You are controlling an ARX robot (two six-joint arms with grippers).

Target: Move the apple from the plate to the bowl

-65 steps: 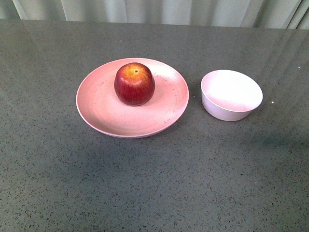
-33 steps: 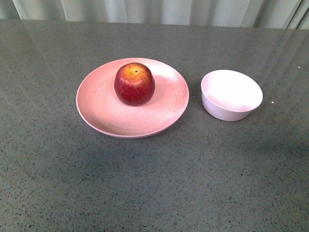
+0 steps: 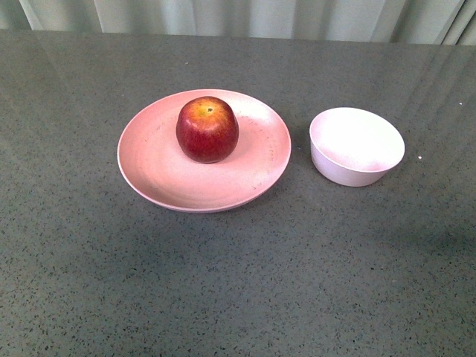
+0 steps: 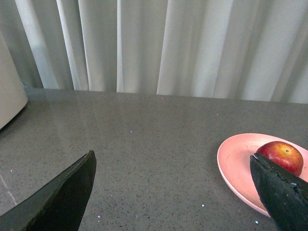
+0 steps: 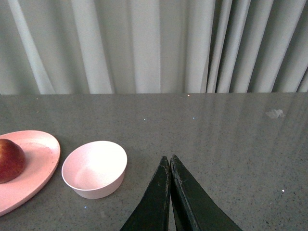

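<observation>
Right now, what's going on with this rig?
Nothing is being handled. The apple sits on the plate, and the bowl stands empty beside it, on the robot's right and apart from the plate. The left gripper is open and the right gripper is shut on nothing. Neither touches anything, and neither arm shows in the front view. The move has not begun.

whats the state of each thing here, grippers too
apple: on the plate, stem dimple up, not held
plate: lying flat, holding only the apple
bowl: upright, empty
left gripper: open, nothing between its fingers
right gripper: shut, holding nothing
</observation>
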